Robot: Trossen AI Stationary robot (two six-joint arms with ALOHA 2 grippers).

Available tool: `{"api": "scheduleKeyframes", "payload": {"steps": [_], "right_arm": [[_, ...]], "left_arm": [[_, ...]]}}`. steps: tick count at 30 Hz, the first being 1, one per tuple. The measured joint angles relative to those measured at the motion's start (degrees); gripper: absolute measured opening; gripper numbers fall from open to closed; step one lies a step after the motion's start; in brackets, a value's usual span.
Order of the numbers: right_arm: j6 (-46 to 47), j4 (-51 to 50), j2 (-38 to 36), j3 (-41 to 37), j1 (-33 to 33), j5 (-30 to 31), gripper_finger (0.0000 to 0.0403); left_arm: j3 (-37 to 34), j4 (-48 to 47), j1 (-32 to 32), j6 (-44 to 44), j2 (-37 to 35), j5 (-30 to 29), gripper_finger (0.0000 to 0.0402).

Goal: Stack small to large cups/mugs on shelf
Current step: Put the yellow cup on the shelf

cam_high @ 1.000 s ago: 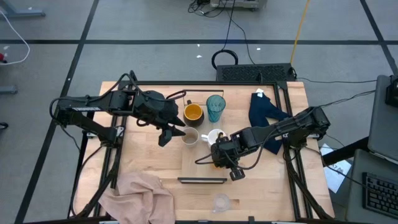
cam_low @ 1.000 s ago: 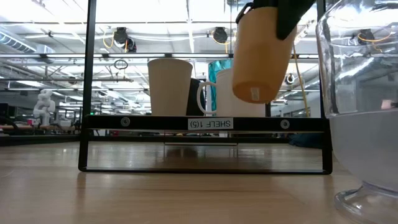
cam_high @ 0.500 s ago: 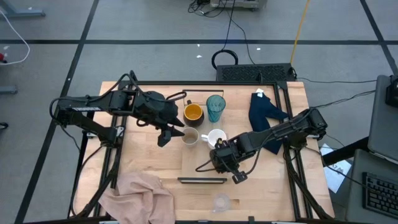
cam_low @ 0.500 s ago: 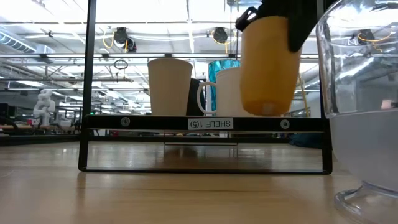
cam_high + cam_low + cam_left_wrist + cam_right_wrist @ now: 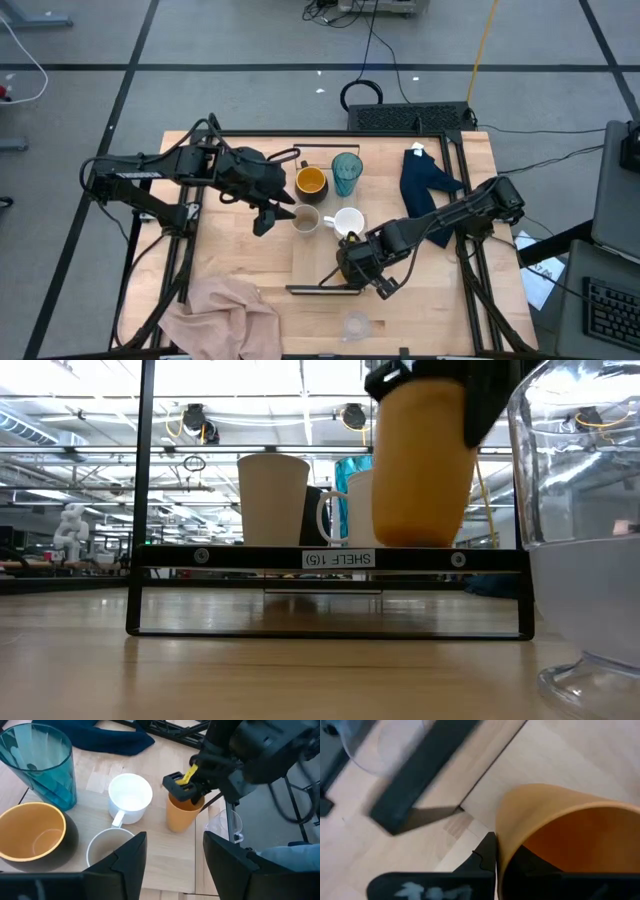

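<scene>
Since a second ago, we see the right end effector (image 5: 358,268) carry the small orange cup (image 5: 420,465) down and toward the shelf's (image 5: 325,290) front rail; in the low view the cup, tilted a second ago, now hangs upright with its base level with the top of the shelf board. We cannot tell whether it touches the board. The right end effector is clamped tight on the cup's rim, one finger inside the cup and one outside, as the right wrist view shows.

Just behind this end effector, farther from the front rail, stands the white handled mug (image 5: 348,221). Beside that, toward the left arm, stands the beige cup (image 5: 306,218). Farther back are the dark mug with orange-yellow inside (image 5: 311,181) and the teal tumbler (image 5: 347,172), side by side. The tiny clear glass (image 5: 355,325) stands on the table (image 5: 250,260) in front of the shelf, on the near side of the rail, apart from the orange cup.

Our left end effector (image 5: 268,218) hovers just beside the beige cup, on the side away from the white mug. Its fingers are partly open and hold nothing.

A pink cloth (image 5: 225,312) lies at the table's front corner on the left arm's side, and a dark blue cloth (image 5: 425,178) lies behind the right arm.
</scene>
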Motion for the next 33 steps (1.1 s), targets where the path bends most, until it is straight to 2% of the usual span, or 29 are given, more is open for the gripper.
{"api": "scheduleKeyframes", "payload": {"steps": [15, 24, 33], "right_arm": [[-4.7, -2.7, 1.1, 1.6, 0.0, 3.7, 0.0001], [-0.2, -3.1, 1.1, 3.7, -0.1, -1.7, 0.0002], [0.3, -2.6, 2.3, 3.7, -0.1, -1.7, 0.0045]], "left_arm": [[0.0, -0.3, -0.3, -0.3, 0.0, 0.5, 0.0195], [0.0, -0.3, -0.2, -0.2, 0.0, 1.4, 0.0195], [0.0, -0.3, -0.5, -0.6, 0.0, 1.5, 0.0195]]}}
